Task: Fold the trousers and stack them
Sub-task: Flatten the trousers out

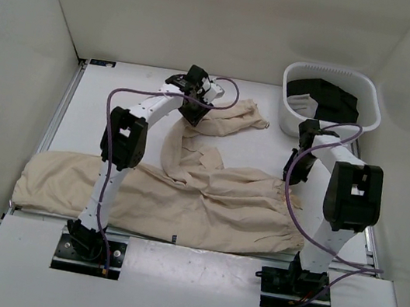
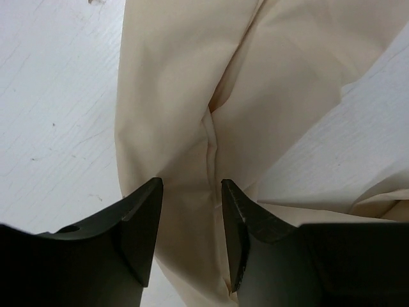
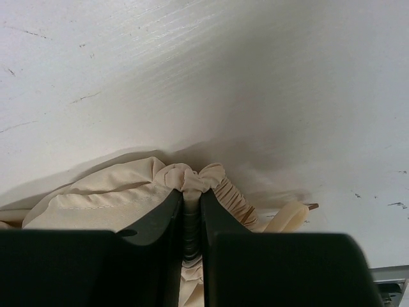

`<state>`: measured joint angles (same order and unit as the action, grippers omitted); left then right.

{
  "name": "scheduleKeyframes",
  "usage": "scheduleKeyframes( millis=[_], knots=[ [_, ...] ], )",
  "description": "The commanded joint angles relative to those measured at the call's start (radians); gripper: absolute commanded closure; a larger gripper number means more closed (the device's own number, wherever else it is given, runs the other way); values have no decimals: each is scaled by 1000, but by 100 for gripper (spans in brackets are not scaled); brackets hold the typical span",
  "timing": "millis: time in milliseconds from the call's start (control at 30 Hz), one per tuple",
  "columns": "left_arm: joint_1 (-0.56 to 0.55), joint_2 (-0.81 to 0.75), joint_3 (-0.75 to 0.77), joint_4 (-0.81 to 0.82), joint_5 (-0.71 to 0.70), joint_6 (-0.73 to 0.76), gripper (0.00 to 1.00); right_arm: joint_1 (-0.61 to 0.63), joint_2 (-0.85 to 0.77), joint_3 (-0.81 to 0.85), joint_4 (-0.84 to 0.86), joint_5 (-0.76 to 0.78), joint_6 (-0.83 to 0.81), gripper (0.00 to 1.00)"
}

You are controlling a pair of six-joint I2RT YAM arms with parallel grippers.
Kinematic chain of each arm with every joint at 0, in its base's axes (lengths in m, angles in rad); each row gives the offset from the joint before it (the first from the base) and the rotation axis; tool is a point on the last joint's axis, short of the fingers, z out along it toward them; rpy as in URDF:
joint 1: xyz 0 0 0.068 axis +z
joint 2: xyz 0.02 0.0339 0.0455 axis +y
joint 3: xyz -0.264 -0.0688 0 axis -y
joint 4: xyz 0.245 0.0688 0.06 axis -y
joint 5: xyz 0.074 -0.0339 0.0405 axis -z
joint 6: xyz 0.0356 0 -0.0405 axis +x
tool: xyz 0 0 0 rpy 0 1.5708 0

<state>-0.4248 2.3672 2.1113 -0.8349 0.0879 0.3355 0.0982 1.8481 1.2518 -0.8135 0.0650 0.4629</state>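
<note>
While R gripper [image 3: 192, 196] pinches gathered end, trousers [image 1: 205, 201] lie left-right.

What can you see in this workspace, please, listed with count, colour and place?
trousers: one pair, light beige, spread wrinkled across the table's middle and near side
basket: one, white, far right corner of the table
black clothing: one pile, black with a white patch, inside the basket
table: one, white, under everything
arms: two, white and black, left arm and right arm, bases at the near edge
left gripper: one, dark, open over trousers fabric on the far side
right gripper: one, dark, shut on a gathered edge of the trousers
</note>
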Motion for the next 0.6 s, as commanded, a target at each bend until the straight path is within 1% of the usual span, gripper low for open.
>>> scheduleKeyframes(
  millis=[0, 33, 100, 133, 167, 200, 300, 367, 400, 467, 500, 567],
  knots=[
    [3, -43, -33, -6, -74, 8, 47, -5, -44, -5, -15, 15, -12, 100],
    [3, -33, -33, -6, -74, 8, 49, -5, -53, -5, -15, 15, -12, 100],
    [3, -33, -69, -15, -74, 8, 58, -5, -53, -5, -15, 15, -12, 100],
    [14, -33, -70, -15, -74, 8, 65, -5, -53, -5, -15, 15, -12, 100],
    [14, -33, -70, -15, -94, 8, 83, -5, -53, -5, -15, 15, -12, 100],
    [23, -33, -70, -15, -94, 8, 86, -5, -64, -5, -15, 28, -12, 100],
    [69, -63, -57, -15, -103, -13, 86, -24, -73, -14, -24, 68, -12, 100],
    [98, -111, -57, -15, -103, -52, 86, -55, -82, -14, -24, 68, -12, 100],
    [131, -132, -72, -15, -87, -62, 86, -64, -82, -26, -15, 49, -12, 100],
    [171, -209, -117, -15, -64, -88, 86, -75, -82, -26, -15, 48, -12, 100],
    [216, -236, -181, -15, -25, -113, 86, -75, -82, -26, -6, 48, -12, 100],
    [267, -322, -264, -15, 39, -131, 86, -75, -92, -26, -6, 38, -12, 100]
  ],
)
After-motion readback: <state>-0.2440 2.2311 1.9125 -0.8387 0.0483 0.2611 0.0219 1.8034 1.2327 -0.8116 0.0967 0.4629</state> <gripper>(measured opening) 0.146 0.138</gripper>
